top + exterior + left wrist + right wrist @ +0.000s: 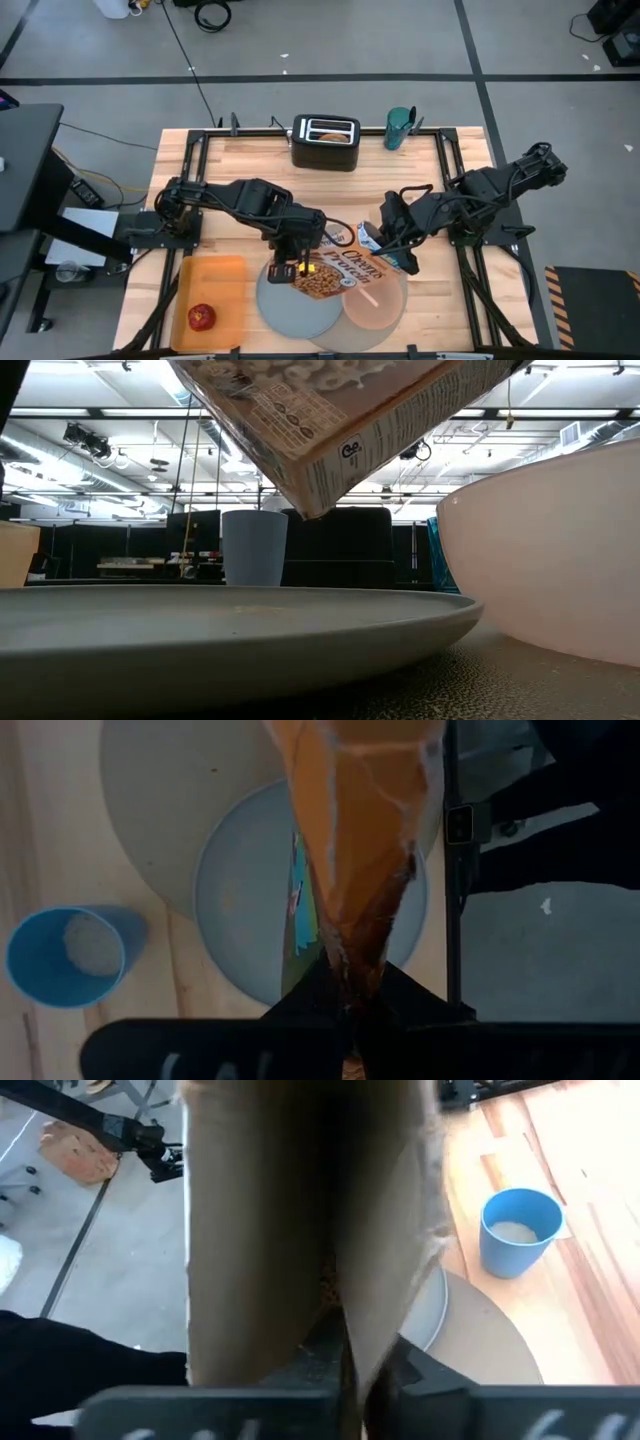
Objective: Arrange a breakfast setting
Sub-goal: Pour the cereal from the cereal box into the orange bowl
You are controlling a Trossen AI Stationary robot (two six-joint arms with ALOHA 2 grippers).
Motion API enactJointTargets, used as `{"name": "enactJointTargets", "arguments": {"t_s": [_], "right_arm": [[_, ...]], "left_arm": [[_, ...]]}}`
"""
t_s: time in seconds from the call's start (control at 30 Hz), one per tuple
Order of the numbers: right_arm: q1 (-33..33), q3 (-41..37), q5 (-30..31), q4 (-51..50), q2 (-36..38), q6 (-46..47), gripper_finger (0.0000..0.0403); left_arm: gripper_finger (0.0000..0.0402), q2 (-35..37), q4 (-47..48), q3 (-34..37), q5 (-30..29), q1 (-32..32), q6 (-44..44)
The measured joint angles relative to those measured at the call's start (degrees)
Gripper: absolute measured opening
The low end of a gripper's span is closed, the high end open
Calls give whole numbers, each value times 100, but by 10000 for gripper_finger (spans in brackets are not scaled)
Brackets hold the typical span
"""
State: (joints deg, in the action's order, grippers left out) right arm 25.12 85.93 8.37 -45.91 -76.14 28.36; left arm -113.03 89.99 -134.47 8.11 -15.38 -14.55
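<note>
A robotics lab or workshop: a wooden bench on a taped concrete floor, with loose cables and an industrial ceiling.

From above I see the table with a toaster at its far edge and a cup of utensils just to the toaster's right. Near the front edge lies a mat, with a plate on it and a bowl touching the plate's right side. A spoon rests in the bowl. The cereal box hangs tilted above plate and bowl, between the left gripper and the right gripper. Left of the mat sits a tray with an apple on its front part. A cup stands behind the plate.
</note>
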Motion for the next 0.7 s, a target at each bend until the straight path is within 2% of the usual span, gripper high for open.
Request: {"name": "enactJointTargets", "arguments": {"t_s": [0.17, 0.37, 0.53, 0.7], "right_arm": [[0, 2, -44, -1, -38, -7, 11], [0, 2, -100, -19, -25, -138, 7], [-2, 0, -208, -23, -32, -246, 5], [0, -2, -267, -57, -69, -326, 5]], "left_arm": [[18, 0, 30, 0, -8, 0, -20], [32, 0, 10, 0, -11, 0, -608], [97, 34, -32, -3, -85, -78, -677], [186, 42, -114, -9, -599, -279, -945]]}}
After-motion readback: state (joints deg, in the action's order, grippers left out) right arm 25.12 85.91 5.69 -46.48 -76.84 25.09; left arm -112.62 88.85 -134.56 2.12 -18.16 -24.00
